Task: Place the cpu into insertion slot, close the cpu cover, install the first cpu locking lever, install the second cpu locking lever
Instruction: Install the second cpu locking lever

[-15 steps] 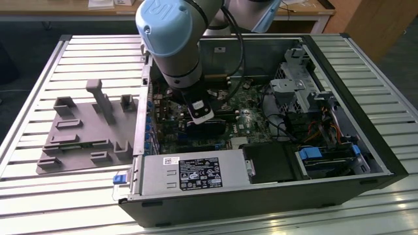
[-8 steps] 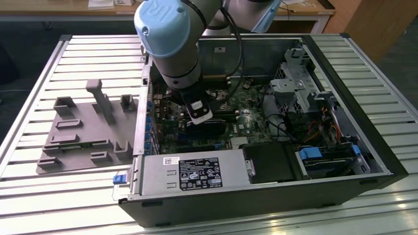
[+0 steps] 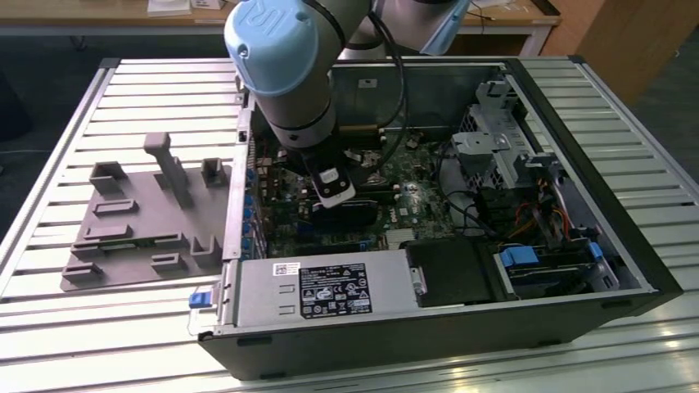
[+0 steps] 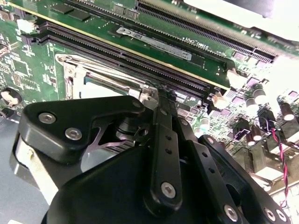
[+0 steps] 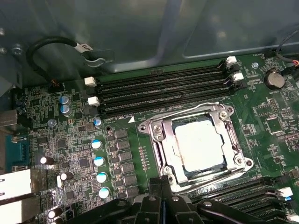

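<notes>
Gripper (image 5: pixel 161 193) beside pale, square cpu (image 5: pixel 200 145).

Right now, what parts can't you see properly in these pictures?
- The insertion slot in the second wrist view: the gripper's black body covers its near half.
- The gripper in the first wrist view: cut off by the picture's edge.
- The cpu in the first wrist view: glare whitens its top.
- The locking levers: too thin to judge whether they are latched.

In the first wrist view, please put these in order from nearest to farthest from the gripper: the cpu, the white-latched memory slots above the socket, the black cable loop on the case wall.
1. The cpu, seated in the insertion slot just beyond the gripper.
2. The memory slots, past the socket.
3. The black cable loop, farthest, on the case wall.
</notes>
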Robot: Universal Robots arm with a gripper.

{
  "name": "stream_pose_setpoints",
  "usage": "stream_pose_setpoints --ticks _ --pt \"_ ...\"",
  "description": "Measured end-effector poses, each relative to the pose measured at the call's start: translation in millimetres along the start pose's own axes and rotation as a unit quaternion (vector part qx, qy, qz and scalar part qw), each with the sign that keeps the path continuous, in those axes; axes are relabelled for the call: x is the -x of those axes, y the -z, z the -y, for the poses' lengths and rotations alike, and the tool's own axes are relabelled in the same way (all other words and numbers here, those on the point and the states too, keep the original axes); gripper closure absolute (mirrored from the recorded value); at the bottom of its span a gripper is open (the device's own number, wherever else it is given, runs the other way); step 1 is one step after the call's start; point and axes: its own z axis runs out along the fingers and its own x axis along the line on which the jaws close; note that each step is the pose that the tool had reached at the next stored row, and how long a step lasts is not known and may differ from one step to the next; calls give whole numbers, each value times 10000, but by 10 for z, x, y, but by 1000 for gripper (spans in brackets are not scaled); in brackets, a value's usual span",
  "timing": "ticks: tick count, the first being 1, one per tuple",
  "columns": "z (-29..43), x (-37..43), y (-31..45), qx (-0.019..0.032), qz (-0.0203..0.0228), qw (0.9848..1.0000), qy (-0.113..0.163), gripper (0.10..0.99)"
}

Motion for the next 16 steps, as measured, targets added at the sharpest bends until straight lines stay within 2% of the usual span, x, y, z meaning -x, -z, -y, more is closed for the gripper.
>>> stream_pose_setpoints --ticks 4,9,12,16 --pt "-7 3 20 0 1 10000 0 984" --pt "-44 16 132 -17 5 10000 -3 984" --pt "-64 23 192 -74 21 10000 -2 984" --pt "-85 32 251 -197 55 9998 -7 984"
